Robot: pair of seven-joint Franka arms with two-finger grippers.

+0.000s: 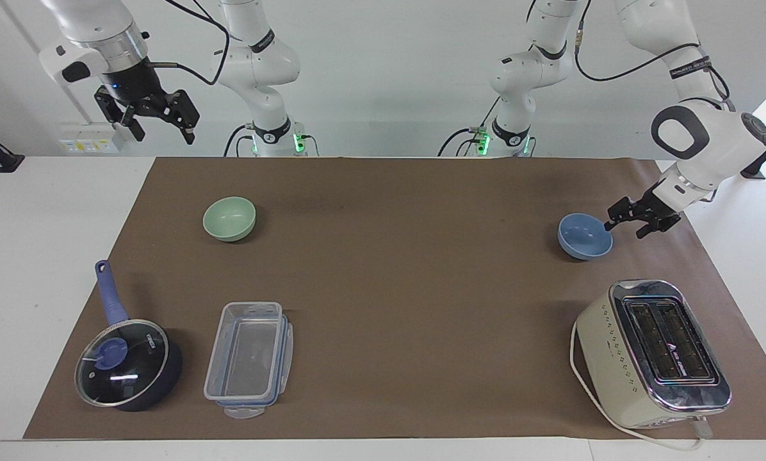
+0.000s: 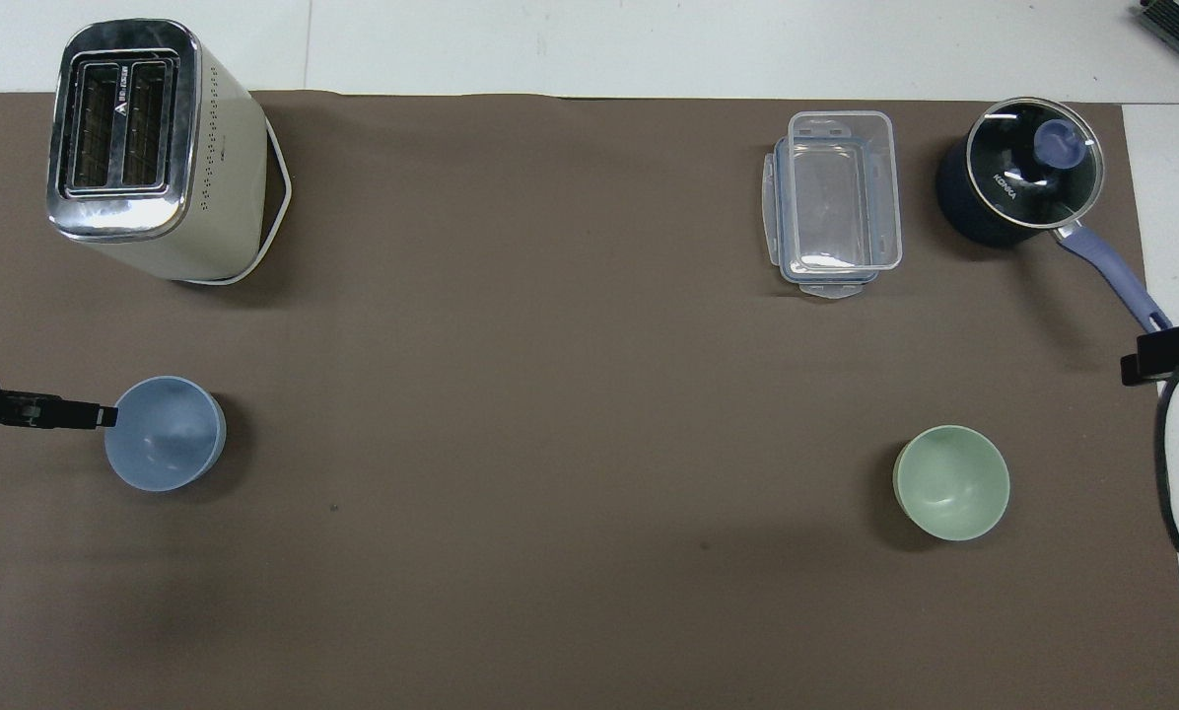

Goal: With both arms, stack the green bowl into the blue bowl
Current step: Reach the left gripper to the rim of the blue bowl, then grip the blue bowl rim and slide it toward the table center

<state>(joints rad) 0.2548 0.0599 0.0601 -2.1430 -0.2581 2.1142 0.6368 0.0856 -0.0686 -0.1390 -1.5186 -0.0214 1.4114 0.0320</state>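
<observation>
Currently the left arm is bent down from its raised elbow, and the left gripper [image 1: 625,225] is held low at the rim of the blue bowl [image 1: 585,236], on the side toward the left arm's end of the table. Its fingers are spread apart, with one fingertip at the rim; whether contact is made cannot be told. The right gripper [image 1: 159,125] is held high, waiting, its fingers apart and empty.

Relative to the blue bowl, the green bowl [image 1: 229,219] is placed well apart, toward the right arm's end. The toaster [image 1: 655,352] is set farther from the robots than the blue bowl.

Gripper height is shown by the facing view only. From overhead, the black left gripper [image 2: 104,417] is seen reaching in from the left edge to the bowl's rim.
</observation>
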